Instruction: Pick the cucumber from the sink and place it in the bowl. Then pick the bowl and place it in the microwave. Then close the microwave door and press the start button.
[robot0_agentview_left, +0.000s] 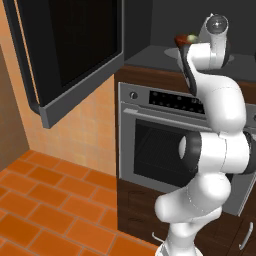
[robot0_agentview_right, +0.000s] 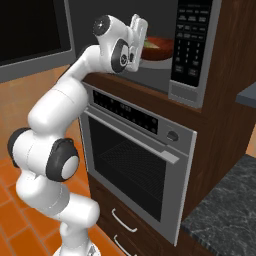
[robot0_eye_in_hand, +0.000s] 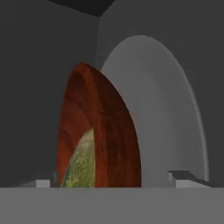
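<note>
Now, starting at your left, the microwave door (robot0_agentview_left: 70, 55) hangs swung wide open, its dark glass in a thick grey frame. Moving right, your white arm reaches up into the microwave (robot0_agentview_right: 192, 50) cavity above the steel oven (robot0_agentview_right: 135, 155). The bowl (robot0_eye_in_hand: 103, 131) sits on the pale round turntable (robot0_eye_in_hand: 170, 113) inside, and the cucumber (robot0_eye_in_hand: 81, 166) lies in the bowl, its speckled green skin showing against the red-brown wood. Your gripper (robot0_eye_in_hand: 113, 181) sits right at the bowl's rim; the fingers (robot0_eye_in_hand: 186, 177) look spread wide to either side, apparently not pinching the rim, though the close view makes contact hard to judge. Farthest right, the keypad panel (robot0_agentview_right: 192, 35) faces outward.
</note>
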